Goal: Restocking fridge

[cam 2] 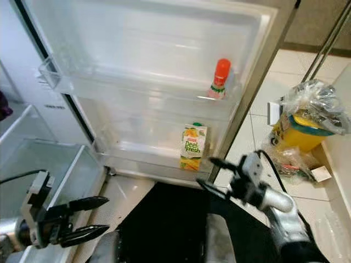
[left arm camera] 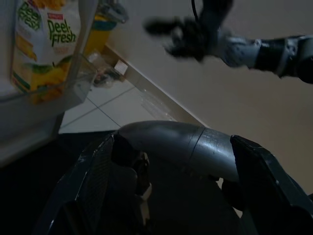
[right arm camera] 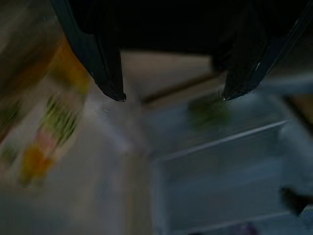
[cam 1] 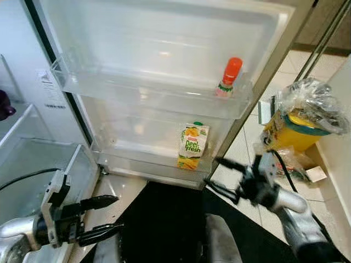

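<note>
The fridge door point(cam 1: 164, 49) stands open in front of me. A yellow and green Peel Fresh juice carton point(cam 1: 193, 145) stands upright in its lower door shelf. An orange-capped bottle point(cam 1: 229, 76) stands in the upper door shelf. My right gripper point(cam 1: 213, 172) is open and holds nothing, a little below and to the right of the carton, fingers pointing toward the door. The right wrist view is blurred, with the carton point(right arm camera: 44, 132) off to one side of the open fingers. My left gripper point(cam 1: 117, 212) is open and holds nothing, low at the left.
A clear fridge drawer point(cam 1: 33, 164) sits at the left beside my left arm. A yellow bin point(cam 1: 299, 123) under a plastic bag stands on the tiled floor at the right, with litter around it. A black mat point(cam 1: 164, 224) lies below the door.
</note>
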Available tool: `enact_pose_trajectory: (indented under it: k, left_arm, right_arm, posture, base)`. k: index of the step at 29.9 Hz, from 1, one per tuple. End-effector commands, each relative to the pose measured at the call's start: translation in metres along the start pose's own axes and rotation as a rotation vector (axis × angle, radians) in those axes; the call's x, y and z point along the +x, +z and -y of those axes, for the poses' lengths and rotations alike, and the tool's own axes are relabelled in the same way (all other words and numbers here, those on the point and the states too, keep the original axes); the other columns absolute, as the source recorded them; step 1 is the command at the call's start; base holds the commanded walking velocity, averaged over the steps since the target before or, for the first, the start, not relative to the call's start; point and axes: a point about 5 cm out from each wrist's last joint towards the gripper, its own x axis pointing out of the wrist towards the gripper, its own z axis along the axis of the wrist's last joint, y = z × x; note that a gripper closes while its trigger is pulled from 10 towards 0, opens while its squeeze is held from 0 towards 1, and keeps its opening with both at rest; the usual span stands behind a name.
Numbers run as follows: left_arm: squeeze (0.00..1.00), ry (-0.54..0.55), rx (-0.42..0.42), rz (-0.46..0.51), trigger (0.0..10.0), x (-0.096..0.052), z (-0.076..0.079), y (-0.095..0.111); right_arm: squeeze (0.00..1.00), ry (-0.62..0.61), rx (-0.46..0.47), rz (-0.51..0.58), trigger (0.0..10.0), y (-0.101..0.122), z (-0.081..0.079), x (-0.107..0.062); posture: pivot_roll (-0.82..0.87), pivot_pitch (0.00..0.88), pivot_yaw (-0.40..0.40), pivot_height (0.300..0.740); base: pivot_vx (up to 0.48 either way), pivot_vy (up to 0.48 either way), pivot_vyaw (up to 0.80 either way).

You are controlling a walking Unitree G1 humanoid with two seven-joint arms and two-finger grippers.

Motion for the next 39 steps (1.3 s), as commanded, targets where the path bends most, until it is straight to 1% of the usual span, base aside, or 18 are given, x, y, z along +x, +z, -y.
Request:
enact_pose_trajectory:
  k: [1, 2, 3, 4, 8, 9, 12, 13, 16, 20, 21, 25, 29, 32, 34, 35, 37, 39]
  left_arm:
    - [0.00, -0.005, -0.018, 0.000, 10.0, 0.001, 0.001, -0.007]
    - [0.00, -0.006, -0.016, -0.001, 10.0, 0.001, 0.001, -0.007]
    - [0.00, -0.006, -0.016, -0.001, 10.0, 0.001, 0.001, -0.007]
    - [0.00, -0.007, -0.015, -0.003, 10.0, 0.001, 0.000, -0.007]
    - [0.00, -0.010, -0.011, -0.006, 10.0, 0.000, 0.000, -0.006]
    - [0.00, -0.010, -0.011, -0.006, 10.0, 0.000, 0.000, -0.006]
    - [0.00, -0.006, -0.012, -0.009, 10.0, -0.002, 0.001, -0.007]
    - [0.00, -0.006, -0.012, -0.009, 10.0, -0.002, 0.001, -0.007]
    - [0.00, 0.000, -0.012, -0.008, 10.0, -0.002, 0.000, -0.009]
    - [0.00, 0.005, -0.012, -0.005, 10.0, -0.002, 0.000, -0.010]
    - [0.00, 0.009, -0.013, -0.004, 10.0, -0.002, 0.000, -0.011]
    - [0.00, 0.014, -0.016, -0.004, 10.0, -0.002, 0.000, -0.013]
    - [0.00, 0.028, -0.020, -0.008, 10.0, -0.002, 0.000, -0.016]
    - [0.00, 0.079, -0.029, -0.036, 10.0, -0.004, -0.004, -0.026]
    - [0.00, 0.102, -0.034, -0.044, 10.0, -0.004, -0.006, -0.031]
    - [0.00, 0.148, -0.054, -0.052, 10.0, -0.005, -0.009, -0.042]
    - [0.00, 0.163, -0.062, -0.055, 10.0, -0.005, -0.010, -0.045]
    - [0.00, 0.229, -0.086, -0.084, 10.0, -0.004, -0.015, -0.061]
  right_arm:
    - [0.00, -0.063, 0.099, -0.062, 10.0, -0.022, -0.003, -0.024]
    - [0.00, -0.130, 0.124, -0.109, 10.0, -0.033, -0.001, -0.035]
    - [0.00, -0.130, 0.124, -0.109, 10.0, -0.033, -0.001, -0.035]
    - [0.00, -0.173, 0.139, -0.138, 10.0, -0.039, -0.001, -0.042]
    - [0.00, -0.415, 0.229, -0.299, 10.0, -0.069, -0.003, -0.084]
    - [0.00, -0.415, 0.229, -0.299, 10.0, -0.069, -0.003, -0.084]
    - [0.00, -0.623, 0.262, -0.424, 10.0, -0.085, -0.007, -0.111]
    - [0.00, -0.623, 0.262, -0.424, 10.0, -0.085, -0.007, -0.111]
    - [0.00, -0.773, 0.308, -0.546, 10.0, -0.100, -0.013, -0.129]
    - [0.00, -0.864, 0.348, -0.617, 10.0, -0.111, -0.021, -0.139]
    - [0.00, -0.946, 0.399, -0.699, 10.0, -0.122, -0.029, -0.146]
    - [0.00, -1.022, 0.399, -0.769, 10.0, -0.128, -0.035, -0.152]
    - [0.00, -1.104, 0.438, -0.796, 10.0, -0.134, -0.042, -0.158]
    - [0.00, -1.167, 0.483, -0.827, 10.0, -0.141, -0.050, -0.160]
    - [0.00, -1.171, 0.497, -0.836, 10.0, -0.143, -0.053, -0.159]
    - [0.00, -1.169, 0.518, -0.855, 10.0, -0.148, -0.058, -0.156]
    - [0.00, -1.168, 0.524, -0.860, 10.0, -0.149, -0.060, -0.154]
    - [0.00, -1.165, 0.558, -0.892, 10.0, -0.155, -0.068, -0.150]
  posture:
    - [-0.01, 0.139, -0.053, 0.551]
    - [-0.01, 0.136, -0.054, 0.551]
    - [-0.01, 0.136, -0.054, 0.551]
    - [-0.01, 0.136, -0.053, 0.551]
    - [-0.01, 0.132, -0.055, 0.551]
    - [-0.01, 0.132, -0.055, 0.551]
    - [-0.01, 0.128, -0.058, 0.551]
    - [-0.01, 0.128, -0.058, 0.551]
    - [-0.01, 0.121, -0.060, 0.551]
    - [-0.01, 0.114, -0.061, 0.551]
    - [-0.02, 0.111, -0.061, 0.551]
    - [-0.02, 0.104, -0.062, 0.551]
    - [-0.01, 0.090, -0.066, 0.551]
    - [-0.01, 0.073, -0.065, 0.551]
    - [-0.01, 0.071, -0.064, 0.551]
    - [-0.01, 0.058, -0.060, 0.551]
    - [-0.01, 0.058, -0.060, 0.551]
    - [-0.01, 0.041, -0.060, 0.551]
  base:
    - [0.000, 0.000, 0.00]
    - [0.000, 0.000, 0.00]
    - [0.000, 0.000, 0.00]
    - [0.000, 0.000, 0.00]
    - [0.000, 0.000, 0.00]
    - [0.000, 0.000, 0.00]
    - [0.000, 0.000, 0.00]
    - [0.000, 0.000, 0.00]
    - [0.000, 0.000, 0.00]
    - [0.000, 0.000, 0.00]
    - [0.000, 0.000, 0.00]
    - [0.000, 0.000, 0.00]
    - [0.000, 0.000, 0.00]
    - [0.000, 0.000, 0.00]
    - [0.000, 0.000, 0.00]
    - [0.000, 0.000, 0.00]
    - [0.000, 0.000, 0.00]
    - [0.000, 0.000, 0.00]
